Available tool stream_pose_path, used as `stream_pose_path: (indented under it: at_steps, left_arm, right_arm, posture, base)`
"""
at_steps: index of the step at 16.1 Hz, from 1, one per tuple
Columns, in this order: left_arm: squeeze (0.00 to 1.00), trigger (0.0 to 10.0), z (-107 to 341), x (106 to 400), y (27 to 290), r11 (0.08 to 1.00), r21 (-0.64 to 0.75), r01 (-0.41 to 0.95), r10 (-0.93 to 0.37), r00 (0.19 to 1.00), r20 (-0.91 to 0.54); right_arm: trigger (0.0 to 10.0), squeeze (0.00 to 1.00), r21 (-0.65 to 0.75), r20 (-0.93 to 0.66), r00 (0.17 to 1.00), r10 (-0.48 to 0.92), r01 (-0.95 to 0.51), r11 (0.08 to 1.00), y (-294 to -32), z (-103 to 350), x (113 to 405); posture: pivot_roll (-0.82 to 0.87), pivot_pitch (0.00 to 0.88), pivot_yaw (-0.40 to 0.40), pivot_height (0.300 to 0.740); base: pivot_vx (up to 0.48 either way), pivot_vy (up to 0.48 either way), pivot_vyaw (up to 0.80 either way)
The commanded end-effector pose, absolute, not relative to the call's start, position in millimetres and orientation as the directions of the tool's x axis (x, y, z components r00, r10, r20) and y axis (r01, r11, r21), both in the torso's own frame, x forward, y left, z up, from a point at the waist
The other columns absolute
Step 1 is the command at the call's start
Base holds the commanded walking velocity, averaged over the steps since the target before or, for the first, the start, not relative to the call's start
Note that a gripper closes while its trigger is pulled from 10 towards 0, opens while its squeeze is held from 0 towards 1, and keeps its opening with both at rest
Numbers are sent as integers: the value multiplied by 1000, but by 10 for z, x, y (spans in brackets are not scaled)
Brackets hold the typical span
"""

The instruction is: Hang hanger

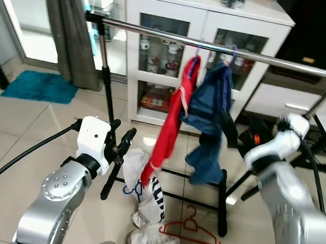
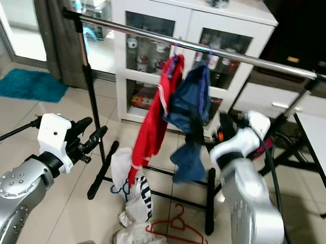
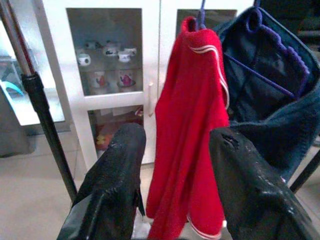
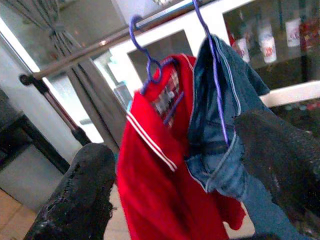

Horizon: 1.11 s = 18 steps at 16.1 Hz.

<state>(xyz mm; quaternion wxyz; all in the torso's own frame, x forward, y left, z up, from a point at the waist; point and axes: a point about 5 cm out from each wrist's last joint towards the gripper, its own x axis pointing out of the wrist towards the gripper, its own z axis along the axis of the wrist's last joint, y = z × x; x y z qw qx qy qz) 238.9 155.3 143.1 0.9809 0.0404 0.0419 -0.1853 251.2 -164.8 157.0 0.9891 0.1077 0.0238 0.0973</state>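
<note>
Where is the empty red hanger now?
The empty red hanger lies on the tiled floor in front of the rack, below the blue garment, right of the clothes pile.

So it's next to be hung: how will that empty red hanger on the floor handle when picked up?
The red hanger looks like thin wire, so probably light and fairly stiff. Lying flat on the glossy tile floor, it may skid when nudged and be hard to get fingers under. Its hook could snag the clothes pile beside it.

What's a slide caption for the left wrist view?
Open left pincer faces a red top and blue garment hanging on purple hangers before a white cabinet.
</note>
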Motion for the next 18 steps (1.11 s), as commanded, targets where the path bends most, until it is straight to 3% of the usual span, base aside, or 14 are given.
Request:
stream_pose_path:
  at_steps: [1, 2, 12, 13, 15, 18]
  left_arm:
    - [0, 10000, 1460, 2380, 1555, 931, 66, 358, -353, 933, -75]
    - [0, 10000, 1460, 2377, 1552, 932, 61, 356, -352, 933, -70]
    - [0, 10000, 1419, 2377, 1471, 918, 58, 392, -387, 919, -81]
    - [0, 10000, 1402, 2403, 1494, 914, 159, 374, -360, 927, -108]
    - [0, 10000, 1387, 2410, 1520, 925, 131, 356, -343, 933, -112]
    - [0, 10000, 1394, 2432, 1537, 940, 98, 327, -317, 943, -102]
  right_arm:
    - [10000, 1000, 178, -22, 983, 181, -175, 968, -1672, 1581, 2474]
    - [10000, 0, 157, -62, 986, 154, -142, 977, -1679, 1484, 2429]
    - [10000, 0, 113, -148, 989, 17, 0, 994, -1879, 1340, 2398]
    - [10000, 0, 114, -151, 988, 16, 1, 993, -1883, 1341, 2420]
    - [10000, 0, 115, -151, 988, 14, 4, 993, -1880, 1341, 2434]
    - [10000, 0, 116, -152, 988, 7, 10, 993, -1888, 1338, 2447]
  posture:
    - [26, 0, -62, 740]
    - [26, 0, -64, 740]
    - [5, 0, -62, 740]
    - [7, 0, -65, 740]
    - [9, 0, -67, 740]
    - [7, 0, -68, 740]
  base:
    - [0, 0, 0]
    - [0, 0, 0]
    - [0, 374, 0]
    - [0, -480, 0]
    - [0, -480, 0]
    - [0, 0, 0]
